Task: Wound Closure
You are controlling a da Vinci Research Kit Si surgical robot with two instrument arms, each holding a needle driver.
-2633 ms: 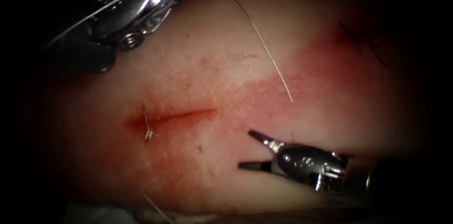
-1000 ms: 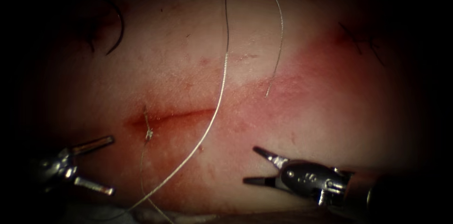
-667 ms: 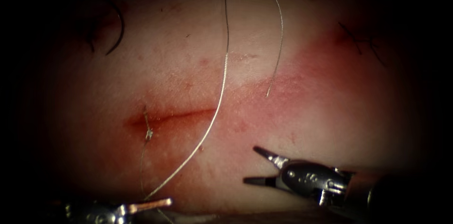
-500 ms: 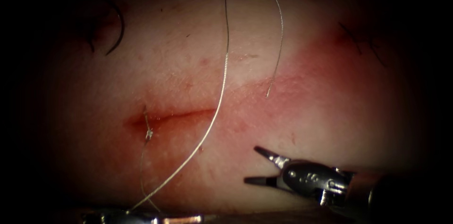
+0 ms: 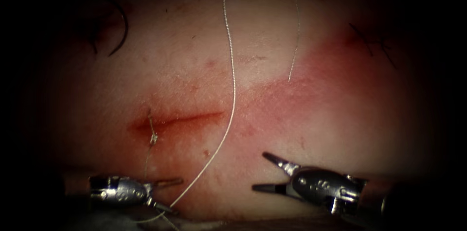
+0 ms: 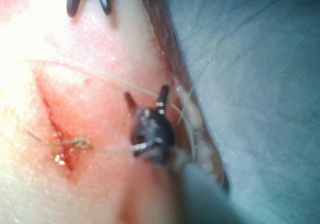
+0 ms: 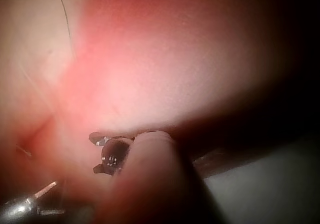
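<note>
- My left gripper is low over the tissue, below the left end of the cut, with its jaws parted and nothing between them.
- In the left wrist view this gripper is also spread, and the thread passes across just in front of its tips; I cannot tell if it touches them.
- My right gripper is released too, jaws wide apart and empty, resting near the tissue to the right of the cut and well apart from my left one.
- In the right wrist view I see the right gripper close to the tissue.
- The thread runs from beside my left gripper up between both grippers, crosses the right end of the cut, and curves back down to a free end far above my right gripper.
- A knot sits at the left end of the cut, just above my left gripper; in the left wrist view the knot is beside the cut.
- The needle lies on the tissue far above my left gripper, left of the cut, held by neither gripper; I cannot tell if it is in the tissue.
- Red fluid stains the tissue around the cut.
</note>
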